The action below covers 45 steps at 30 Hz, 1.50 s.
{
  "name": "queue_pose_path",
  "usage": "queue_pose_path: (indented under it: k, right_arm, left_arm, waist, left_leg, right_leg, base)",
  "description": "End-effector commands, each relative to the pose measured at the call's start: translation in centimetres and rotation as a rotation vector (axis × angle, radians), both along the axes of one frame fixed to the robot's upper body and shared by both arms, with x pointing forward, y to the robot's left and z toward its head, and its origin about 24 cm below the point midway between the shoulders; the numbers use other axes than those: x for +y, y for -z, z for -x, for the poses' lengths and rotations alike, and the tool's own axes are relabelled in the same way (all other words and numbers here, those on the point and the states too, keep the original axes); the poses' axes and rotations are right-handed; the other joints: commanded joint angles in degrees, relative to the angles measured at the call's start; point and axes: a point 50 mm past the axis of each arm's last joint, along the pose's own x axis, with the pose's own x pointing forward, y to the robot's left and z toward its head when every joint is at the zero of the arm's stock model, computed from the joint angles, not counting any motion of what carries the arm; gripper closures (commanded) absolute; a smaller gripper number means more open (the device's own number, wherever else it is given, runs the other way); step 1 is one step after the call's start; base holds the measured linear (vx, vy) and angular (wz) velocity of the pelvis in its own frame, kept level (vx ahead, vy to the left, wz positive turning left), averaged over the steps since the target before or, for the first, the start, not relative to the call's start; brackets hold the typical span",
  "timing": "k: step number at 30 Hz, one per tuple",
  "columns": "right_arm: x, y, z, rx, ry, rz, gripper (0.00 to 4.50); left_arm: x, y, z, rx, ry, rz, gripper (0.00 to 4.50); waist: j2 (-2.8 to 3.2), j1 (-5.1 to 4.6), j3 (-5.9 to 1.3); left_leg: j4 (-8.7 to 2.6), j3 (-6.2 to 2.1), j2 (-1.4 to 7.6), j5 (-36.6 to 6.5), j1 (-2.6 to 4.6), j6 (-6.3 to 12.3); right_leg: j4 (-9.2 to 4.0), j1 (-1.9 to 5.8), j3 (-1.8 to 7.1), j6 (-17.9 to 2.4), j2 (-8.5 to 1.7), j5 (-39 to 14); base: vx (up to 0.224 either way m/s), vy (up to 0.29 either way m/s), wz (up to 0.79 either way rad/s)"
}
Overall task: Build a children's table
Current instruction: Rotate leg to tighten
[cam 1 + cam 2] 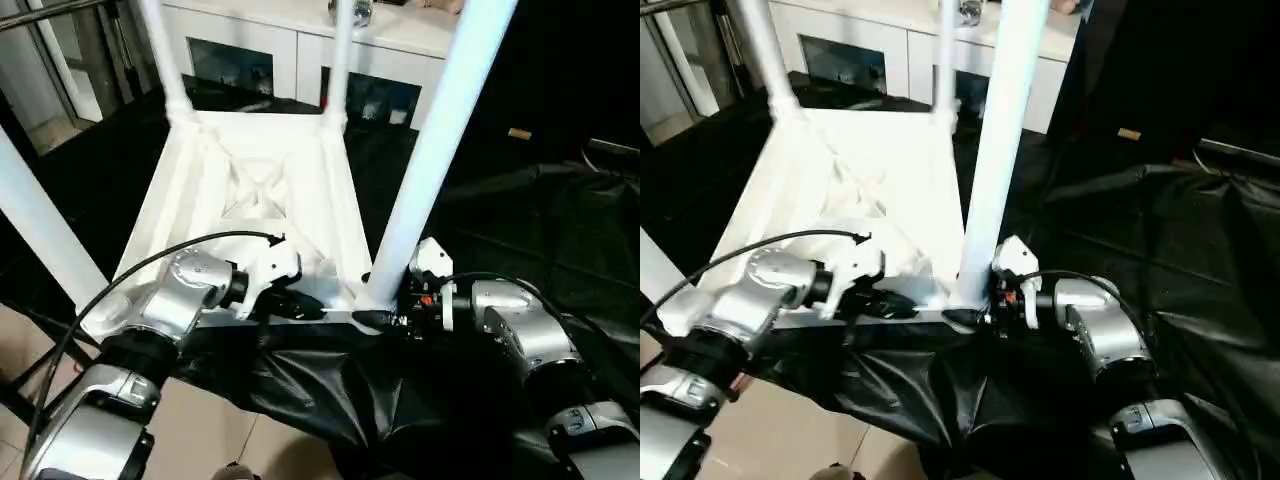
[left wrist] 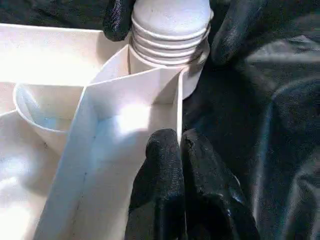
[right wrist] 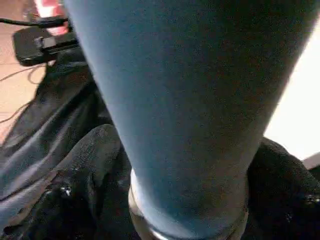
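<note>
White tabletop (ribbed), white leg, black cloth.

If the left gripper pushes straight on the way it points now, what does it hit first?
Most likely the threaded base of the near right leg at its corner socket, straight ahead of the left gripper, which is closed on the tabletop's edge rib; depth is hard to judge.

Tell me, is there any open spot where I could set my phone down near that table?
The black cloth to the robot's right of the upturned tabletop lies bare. The tabletop's ribbed middle, between the far legs and the near edge, is open too. The near right corner is crowded: both grippers meet at the near leg.
</note>
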Motion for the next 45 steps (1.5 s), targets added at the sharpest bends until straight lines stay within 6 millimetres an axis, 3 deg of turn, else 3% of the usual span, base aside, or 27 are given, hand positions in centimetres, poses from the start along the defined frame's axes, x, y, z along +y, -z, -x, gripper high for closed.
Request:
queue_pose_path:
  k: [1,11,12,14,16,21,24,27,28,30,33,34,39,40,42,43,45]
  right_arm:
    - [0.7,0.0,0.6,0.024,-0.071,-0.025,1.04]
    - [1.1,0.4,0.9,0.041,-0.036,-0.069,1.80]
    - [1.4,0.6,0.7,0.032,0.011,-0.091,1.80]
    - [1.6,0.8,0.5,0.033,0.062,-0.102,1.85]
    - [2.2,1.5,-0.1,0.035,0.197,-0.111,1.87]
    - [3.3,2.7,-1.4,0.068,0.467,-0.083,1.87]
    - [3.7,2.7,-2.5,0.035,0.677,-0.083,1.87]
    - [4.0,2.7,-2.8,0.043,0.737,-0.088,1.87]
    - [4.2,2.7,-2.7,0.035,0.715,-0.092,1.87]
    - [4.2,2.6,-2.7,0.037,0.683,-0.106,1.17]
    - [4.0,2.0,-2.7,0.024,0.608,-0.112,1.08]
    - [3.7,1.7,-2.6,-0.013,0.534,-0.082,0.82]
    - [3.0,1.2,-2.1,-0.063,0.388,-0.050,0.73]
    - [2.6,0.8,-1.8,-0.070,0.303,-0.055,0.73]
    - [2.1,0.5,-1.5,-0.062,0.226,-0.061,0.73]
    - [1.8,0.4,-1.3,-0.059,0.191,-0.059,0.73]
    - [1.4,0.2,-1.0,-0.049,0.131,-0.047,0.73]
  left_arm:
    - [-0.2,0.1,0.1,0.013,0.016,0.001,4.50]
    - [-1.0,0.2,-0.3,0.000,-0.043,0.035,4.50]
    - [-1.3,0.2,-0.6,-0.010,-0.086,0.046,4.50]
    - [-1.7,0.3,-0.8,-0.018,-0.121,0.056,4.50]
    - [-2.6,0.4,-1.4,-0.036,-0.207,0.054,4.50]
    - [-4.4,0.6,-2.3,-0.068,-0.317,0.043,4.50]
    - [-6.1,0.6,-2.7,-0.092,-0.371,0.049,4.50]
    - [-7.2,0.5,-2.6,-0.095,-0.369,0.056,4.50]
    - [-7.7,0.6,-2.4,-0.093,-0.345,0.058,4.50]
    - [-8.0,0.6,-2.1,-0.089,-0.318,0.059,4.50]
    - [-7.8,0.7,-1.8,-0.083,-0.282,0.060,4.50]
    - [-7.4,0.7,-1.7,-0.077,-0.259,0.064,4.50]
    - [-6.4,0.7,-1.4,-0.066,-0.218,0.062,4.50]
    - [-5.8,0.7,-1.3,-0.058,-0.192,0.062,4.50]
    - [-5.2,0.6,-1.0,-0.052,-0.146,0.062,4.50]
    - [-4.9,0.6,-0.8,-0.044,-0.126,0.059,4.50]
    - [-4.4,0.6,-0.6,-0.039,-0.082,0.053,4.50]
  waist:
    - [0.05,0.26,-3.64]
    - [-0.07,0.78,-3.58]
    - [0.20,0.89,-3.56]
    - [-0.02,0.79,-3.43]
    - [0.01,0.55,-3.22]
    - [-0.07,-0.37,-3.05]
    - [0.27,-0.64,-3.10]
    - [0.26,-0.54,-3.21]
    - [0.32,-0.46,-3.34]
    - [0.27,-0.44,-3.34]
    - [0.39,-0.39,-3.39]
    - [0.38,-0.34,-3.38]
    - [0.26,-0.32,-3.51]
    - [0.02,-0.31,-3.64]
    - [0.14,-0.21,-3.79]
    - [-0.15,-0.20,-3.79]
    - [0.10,0.09,-3.72]
  left_leg:
    - [-3.41,-0.15,1.83,-11.6,0.77,2.26]
    - [-3.32,-0.08,1.86,-11.4,0.87,2.16]
    - [-3.38,-0.15,1.81,-11.5,0.84,1.90]
    - [-3.45,-0.12,1.77,-12.6,0.88,1.47]
    - [-3.78,-0.37,1.65,-15.5,1.12,-0.02]
    - [-4.05,-0.70,1.43,-17.6,1.24,-1.35]
    - [-4.06,-0.68,1.51,-18.3,1.44,-1.81]
    - [-4.07,-0.73,1.46,-17.6,1.37,-1.46]
    - [-3.96,-0.60,1.43,-17.0,1.29,-0.79]
    - [-3.96,-0.56,1.40,-16.3,1.08,-0.37]
    - [-3.90,-0.52,1.41,-15.6,0.98,0.39]
    - [-3.90,-0.53,1.45,-15.9,1.05,0.55]
    - [-3.70,-0.47,1.44,-14.4,0.85,1.35]
    - [-3.57,-0.39,1.44,-13.1,0.75,1.81]
    - [-3.30,-0.32,1.49,-10.7,0.60,2.90]
    - [-3.16,-0.19,1.42,-10.0,0.45,3.66]
    - [-3.12,-0.13,1.59,-9.6,0.51,4.22]
  right_leg:
    - [-3.49,2.81,2.42,-13.6,-3.70,-6.8]
    - [-3.58,2.78,2.48,-13.6,-3.87,-7.1]
    - [-3.60,2.80,2.47,-13.4,-3.89,-7.6]
    - [-3.85,2.69,2.52,-13.1,-3.89,-9.2]
    - [-4.61,2.44,2.58,-11.3,-4.15,-16.0]
    - [-5.24,2.28,2.51,-9.2,-4.17,-21.7]
    - [-5.52,1.98,2.65,-8.6,-4.22,-22.2]
    - [-5.38,2.17,2.59,-8.8,-4.06,-20.4]
    - [-5.23,2.28,2.64,-9.3,-3.95,-17.7]
    - [-5.00,2.44,2.65,-9.7,-3.84,-15.7]
    - [-4.80,2.67,2.61,-10.3,-3.83,-13.8]
    - [-4.87,2.72,2.52,-10.5,-3.82,-13.9]
    - [-4.57,2.94,2.57,-10.9,-3.86,-11.9]
    - [-4.32,3.05,2.61,-11.5,-3.82,-9.8]
    - [-3.80,3.11,2.55,-12.7,-3.71,-5.4]
    - [-3.63,3.24,2.47,-13.3,-3.57,-3.8]
    - [-3.53,3.21,2.35,-13.7,-3.60,-3.6]
  base:
    - [0.000,0.000,0.00]
    - [0.000,0.000,0.00]
    - [0.000,0.000,0.00]
    - [0.000,0.000,0.00]
    - [0.000,0.000,0.00]
    - [0.000,0.000,0.00]
    - [0.000,0.000,0.00]
    - [0.000,0.000,0.00]
    - [0.000,0.000,0.00]
    - [0.000,0.000,0.00]
    - [0.000,0.000,0.00]
    - [0.000,0.000,0.00]
    - [0.000,0.000,0.00]
    - [0.000,0.000,0.00]
    - [0.000,0.000,0.00]
    - [0.000,0.000,0.00]
    - [0.000,0.000,0.00]
